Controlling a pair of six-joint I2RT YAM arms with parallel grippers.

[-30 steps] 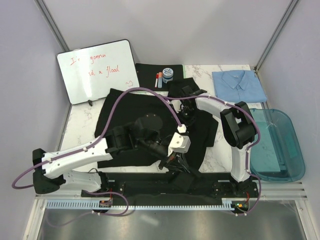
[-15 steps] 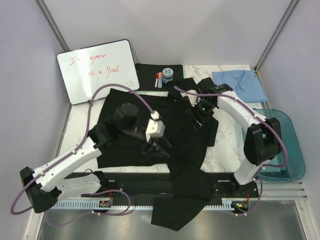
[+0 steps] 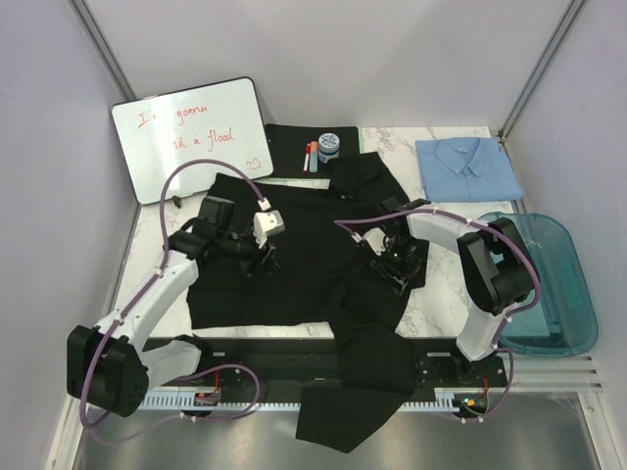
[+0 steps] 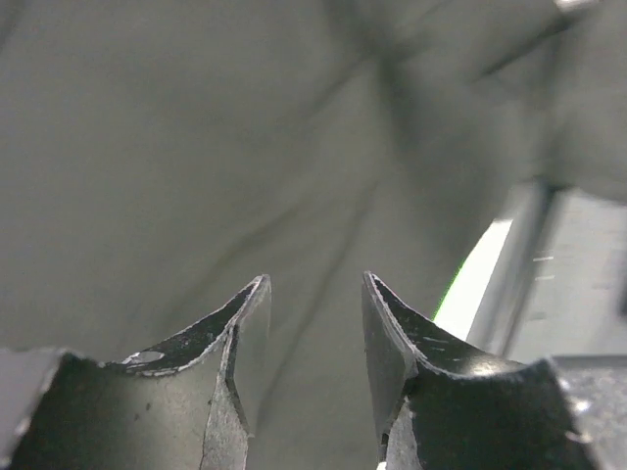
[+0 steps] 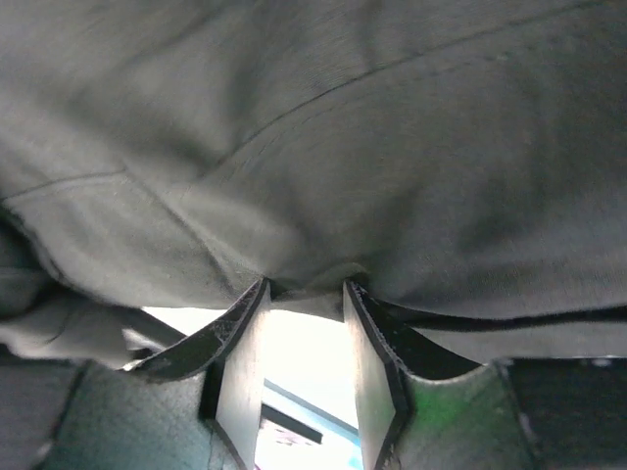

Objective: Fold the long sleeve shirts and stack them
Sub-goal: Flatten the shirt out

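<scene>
1. At the far left corner of the table (image 3: 431, 304), a whiteboard (image 3: 191, 137) with red writing leans against the wall.
2. Left gripper (image 4: 313, 292): fingers parted, nothing between them. It hangs over the left part of the black shirt (image 3: 304, 264).
3. Black shirt: spread across the middle of the table, creased. One portion hangs over the near edge between the arm bases.
4. Right gripper (image 5: 306, 286): fingers apart at the shirt's right edge. The hem lies against their tips and bright table shows through the gap.
5. Light blue shirt (image 3: 468, 166): folded flat, collar up, at the far right of the table, apart from the black one.
6. Teal bin (image 3: 534, 294): stands at the right edge.
</scene>
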